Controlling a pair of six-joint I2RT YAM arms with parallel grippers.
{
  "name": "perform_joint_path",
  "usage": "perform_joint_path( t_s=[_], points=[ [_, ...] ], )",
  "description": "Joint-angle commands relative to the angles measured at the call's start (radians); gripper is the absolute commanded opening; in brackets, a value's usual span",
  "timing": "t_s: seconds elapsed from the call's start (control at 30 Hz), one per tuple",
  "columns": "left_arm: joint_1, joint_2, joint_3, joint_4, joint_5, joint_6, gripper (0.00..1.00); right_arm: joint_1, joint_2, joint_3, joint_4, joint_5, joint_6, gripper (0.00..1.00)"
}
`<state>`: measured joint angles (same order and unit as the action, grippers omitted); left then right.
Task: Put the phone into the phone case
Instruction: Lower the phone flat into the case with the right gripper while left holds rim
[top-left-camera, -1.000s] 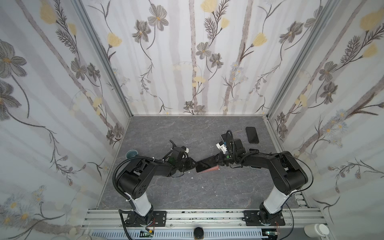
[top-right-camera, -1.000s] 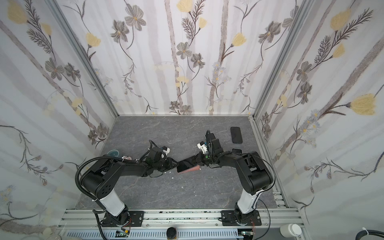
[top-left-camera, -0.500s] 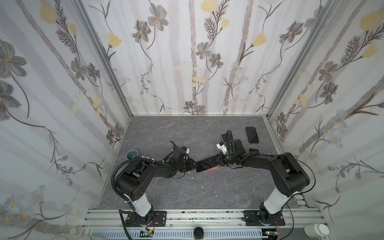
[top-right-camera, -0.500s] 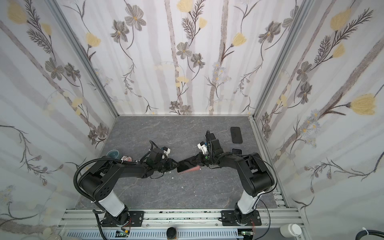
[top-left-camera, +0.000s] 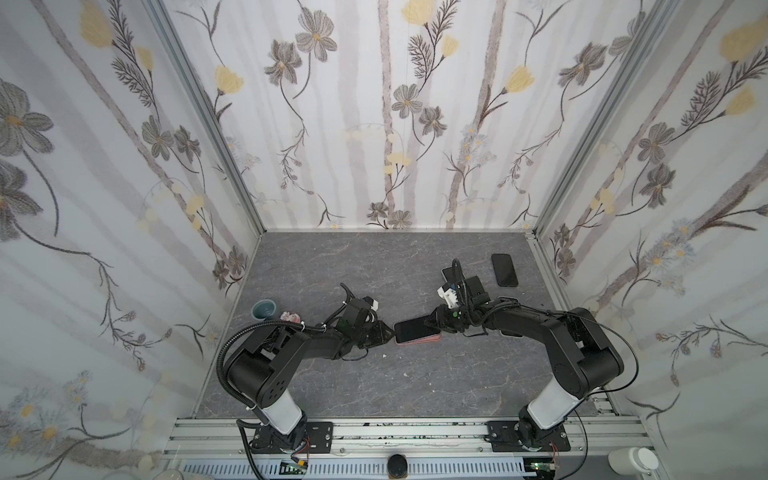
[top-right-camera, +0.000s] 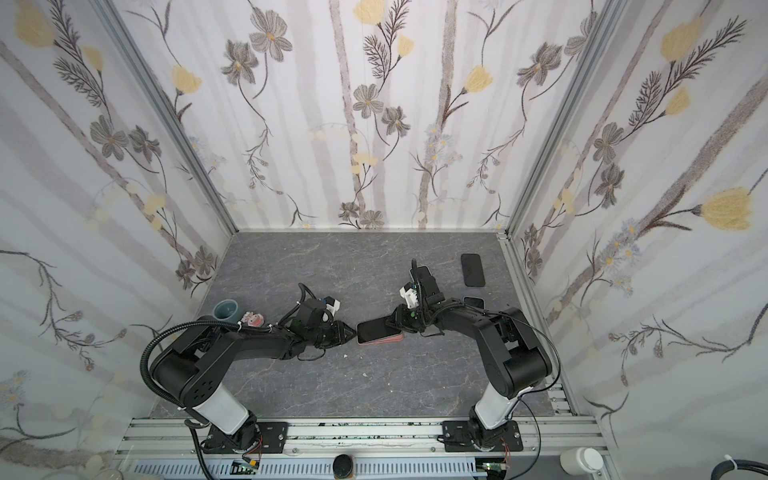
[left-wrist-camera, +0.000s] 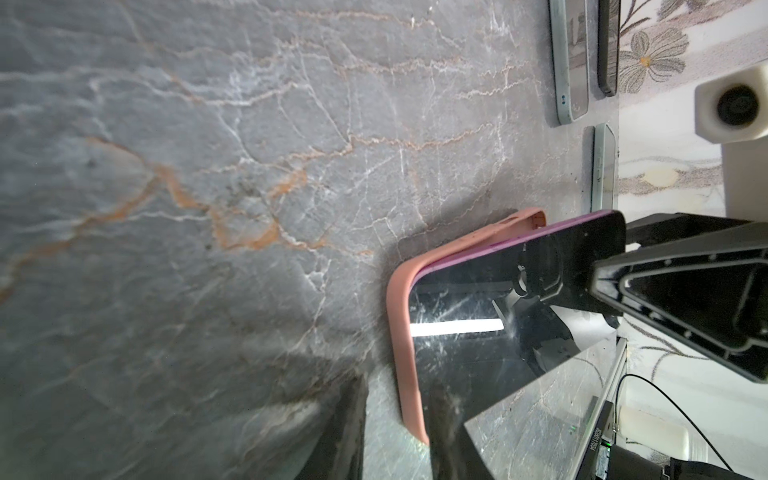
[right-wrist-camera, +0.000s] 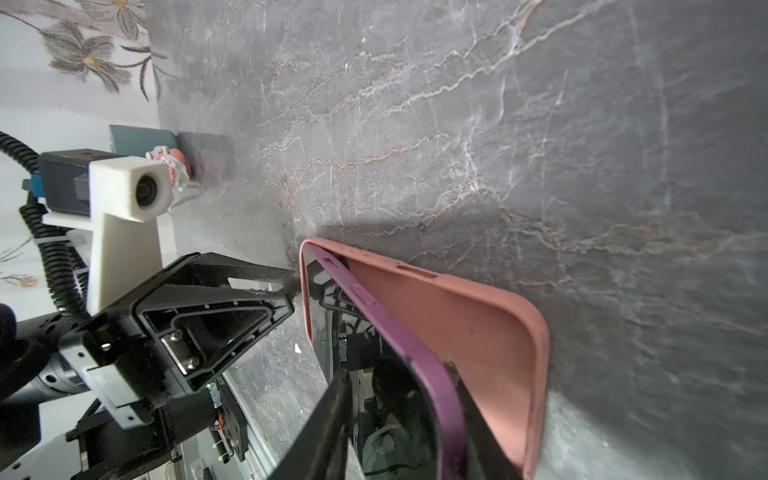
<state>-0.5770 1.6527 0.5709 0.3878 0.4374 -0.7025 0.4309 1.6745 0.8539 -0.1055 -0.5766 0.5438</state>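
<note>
No readable text, brand or number anywhere. Small print on base rail label (left-wrist-camera: 595, 444) too blurred.

End effectors (top-left-camera: 390, 332) (top-left-camera: 434, 322) facing (both low)

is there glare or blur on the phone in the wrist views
Left wrist view: a bright white strip of glare crosses the phone screen. Right wrist view: no such glare, but the phone's purple edge and the pink phone case blur close to the lens.
</note>
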Motion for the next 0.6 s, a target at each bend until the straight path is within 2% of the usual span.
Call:
perform_joint_path(
  t_s=[0.0,0.37,0.57],
  points=[
    [-0.001,-0.004,0.004,-0.033,-0.015,0.020,0.29,0.005,-0.016,0.021,-0.068,0.044,-0.028,0.39],
    [-0.013,0.002,0.059,-0.099,-0.017,0.059,0.29,0.008,-0.062,0.076,-0.206,0.134,-0.075,0.48],
    [-0.022,0.006,0.095,-0.135,-0.037,0.072,0.29,0.001,-0.073,0.079,-0.250,0.160,-0.099,0.49]
  ],
)
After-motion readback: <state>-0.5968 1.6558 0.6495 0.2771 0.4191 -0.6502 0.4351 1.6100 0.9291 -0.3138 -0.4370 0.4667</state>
